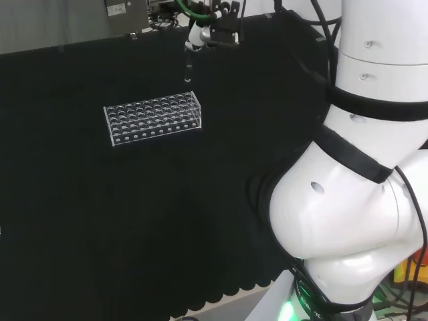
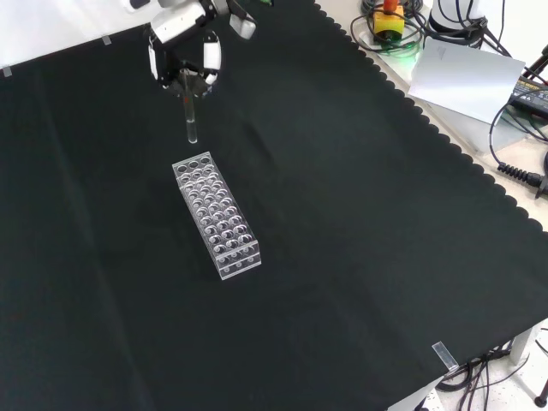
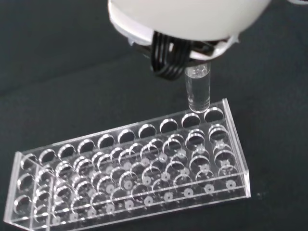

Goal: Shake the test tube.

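test tube (image 2: 190,120) pinched at its upper end by the curled fingers of the hand (image 2: 184,58), hanging upright, mouth end hidden in the grasp, rounded bottom free in the air. held clear of the rack (image 2: 217,215), just above and beyond its far short end in the front view; in the head view, tube (image 1: 188,69) above the rack's (image 1: 152,120) right rear corner, not touching it. seen from the wrist, tube (image 3: 198,91) poised over the corner holes of the rack (image 3: 130,175), its bottom close above the top plate, apart from it. contents of the tube not readable.

rack of clear plastic, long and narrow, lying flat on the black cloth (image 2: 360,223), rows of round holes across its top plate, every hole that shows without a tube. nothing else of glass or plastic plainly visible on the cloth near it.

white arm links (image 1: 361,174) large at the right of the head view, well apart from tube and rack, not blocking either. off the cloth's edge at the upper right of the front view, a sheet of paper (image 2: 467,79), cables (image 2: 514,163) and a yellow and red button box (image 2: 390,20), all far from the hand. open black cloth on every side of the rack
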`<action>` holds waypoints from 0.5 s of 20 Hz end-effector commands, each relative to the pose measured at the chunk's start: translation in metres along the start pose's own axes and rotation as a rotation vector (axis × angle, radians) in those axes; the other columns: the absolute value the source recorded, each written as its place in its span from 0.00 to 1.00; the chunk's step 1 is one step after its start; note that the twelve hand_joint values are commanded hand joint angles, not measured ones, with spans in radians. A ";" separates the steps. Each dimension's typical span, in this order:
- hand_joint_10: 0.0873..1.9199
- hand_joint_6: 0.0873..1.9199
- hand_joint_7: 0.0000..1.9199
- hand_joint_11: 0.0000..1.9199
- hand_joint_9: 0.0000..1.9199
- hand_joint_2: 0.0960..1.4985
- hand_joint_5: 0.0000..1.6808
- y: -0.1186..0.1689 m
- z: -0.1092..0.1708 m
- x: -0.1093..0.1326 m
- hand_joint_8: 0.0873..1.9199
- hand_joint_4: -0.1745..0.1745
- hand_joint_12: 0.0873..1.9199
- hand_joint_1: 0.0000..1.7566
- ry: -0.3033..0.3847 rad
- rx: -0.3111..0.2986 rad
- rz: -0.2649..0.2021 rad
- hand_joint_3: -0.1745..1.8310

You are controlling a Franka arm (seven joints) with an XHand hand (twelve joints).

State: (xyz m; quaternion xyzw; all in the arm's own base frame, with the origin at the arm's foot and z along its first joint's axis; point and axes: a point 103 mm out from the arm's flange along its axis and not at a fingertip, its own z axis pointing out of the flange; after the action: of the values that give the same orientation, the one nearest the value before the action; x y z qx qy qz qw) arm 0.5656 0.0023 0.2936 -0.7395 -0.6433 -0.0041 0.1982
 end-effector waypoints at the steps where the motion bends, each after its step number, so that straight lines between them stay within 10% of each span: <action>1: 0.34 0.34 0.69 0.67 0.82 0.34 0.75 -0.014 -0.021 0.000 0.34 0.00 0.43 0.75 0.029 -0.031 -0.007 0.48; 10: 0.34 0.33 0.69 0.67 0.82 0.34 0.75 -0.017 -0.016 0.044 0.33 0.00 0.43 0.75 0.029 -0.027 -0.080 0.48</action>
State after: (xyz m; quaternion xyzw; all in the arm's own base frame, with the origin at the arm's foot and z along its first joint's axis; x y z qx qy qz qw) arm 0.5584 0.0167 0.3213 -0.7305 -0.6531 -0.0280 0.1975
